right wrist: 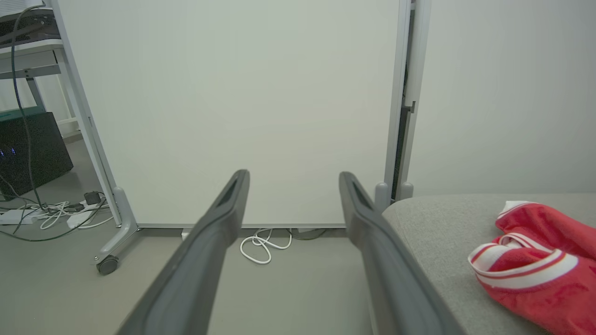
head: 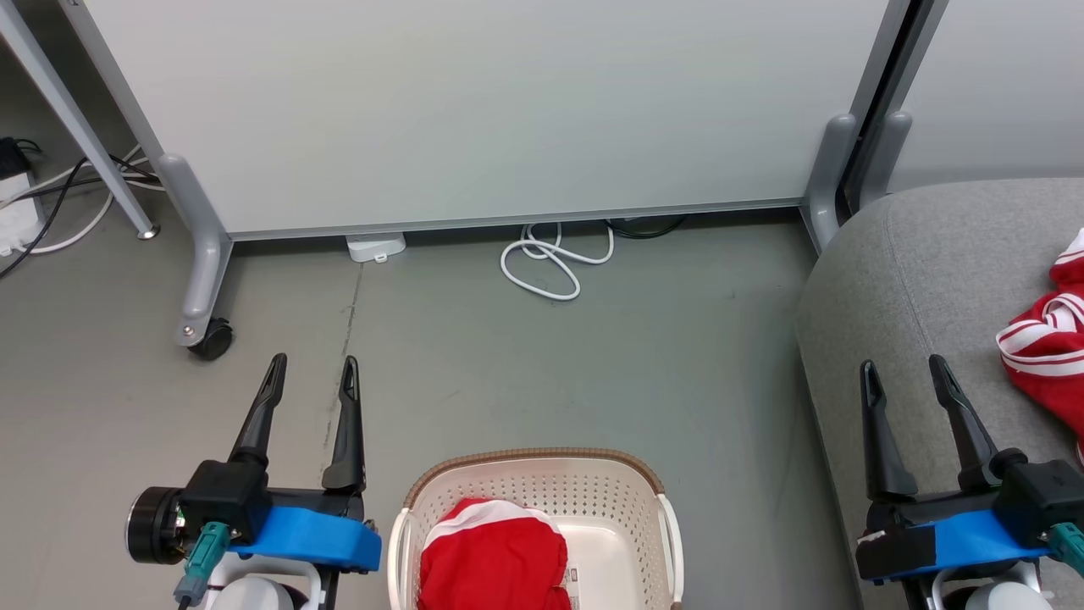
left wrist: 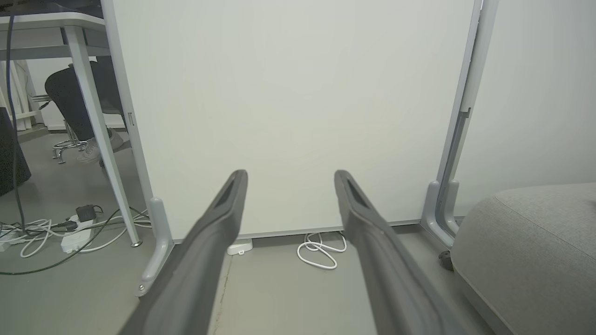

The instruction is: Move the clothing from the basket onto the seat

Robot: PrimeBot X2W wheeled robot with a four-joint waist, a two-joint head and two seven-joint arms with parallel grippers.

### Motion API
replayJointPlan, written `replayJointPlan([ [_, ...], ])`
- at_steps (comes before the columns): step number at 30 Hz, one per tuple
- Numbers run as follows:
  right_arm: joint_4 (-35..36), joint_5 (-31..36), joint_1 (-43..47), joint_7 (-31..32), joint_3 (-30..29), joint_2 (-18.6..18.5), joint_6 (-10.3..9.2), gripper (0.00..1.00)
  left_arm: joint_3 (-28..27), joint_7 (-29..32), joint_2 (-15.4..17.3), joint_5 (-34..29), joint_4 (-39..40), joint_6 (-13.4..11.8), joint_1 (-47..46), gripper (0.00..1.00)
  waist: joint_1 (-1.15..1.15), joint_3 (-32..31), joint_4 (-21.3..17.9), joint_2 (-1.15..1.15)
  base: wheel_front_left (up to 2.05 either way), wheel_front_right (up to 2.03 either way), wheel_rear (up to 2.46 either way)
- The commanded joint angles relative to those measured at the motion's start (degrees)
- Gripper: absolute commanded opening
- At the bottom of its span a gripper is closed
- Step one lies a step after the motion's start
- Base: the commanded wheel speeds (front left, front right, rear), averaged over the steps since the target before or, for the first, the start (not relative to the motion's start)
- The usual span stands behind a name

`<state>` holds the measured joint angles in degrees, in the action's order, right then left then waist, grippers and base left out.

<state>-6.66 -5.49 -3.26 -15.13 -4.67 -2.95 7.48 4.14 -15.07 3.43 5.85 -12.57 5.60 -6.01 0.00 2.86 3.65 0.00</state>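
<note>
1. Left gripper (head: 313, 363) and right gripper (head: 903, 364) are hovering spread apart, empty, seemingly readying a reach.
2. A red garment (head: 491, 555) is lying in the near basket (head: 533, 456); a second garment (head: 1046, 343) is resting on the right seat (head: 915, 254).

A coiled white cable (head: 550, 254) lies beside the wheeled partition (head: 474, 110).

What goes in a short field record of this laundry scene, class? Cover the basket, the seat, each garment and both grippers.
basket: perforated laundry basket, brown rim, on the floor
in basket: one red garment with a white band
seat: grey sofa seat, right of the basket
on seat: one red garment with white stripes
left gripper: open, empty, left of the basket
right gripper: open, empty, over the seat's left edge
left to move: the garment in the basket
</note>
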Motion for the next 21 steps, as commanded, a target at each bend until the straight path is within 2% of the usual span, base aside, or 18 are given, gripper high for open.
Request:
replayJointPlan([
  [1, -0.17, -0.13, 0.31, -0.03, 0.10, 0.10, 0.03, 1.00, -0.37, -0.15, -0.04, -0.46, -0.13, 0.12, 0.33, 1.00, 0.00, -0.07, -0.01, 0.00, 0.00, 0.00, 0.00],
  [21, -0.72, -0.70, -0.34, -0.03, 0.52, 0.10, 0.03, 1.00, -0.57, -0.15, -0.40, -1.56, -0.78, 0.93, -0.34, 1.00, 0.00, 0.04, -0.37, 0.00, 0.00, 0.00, 0.00],
])
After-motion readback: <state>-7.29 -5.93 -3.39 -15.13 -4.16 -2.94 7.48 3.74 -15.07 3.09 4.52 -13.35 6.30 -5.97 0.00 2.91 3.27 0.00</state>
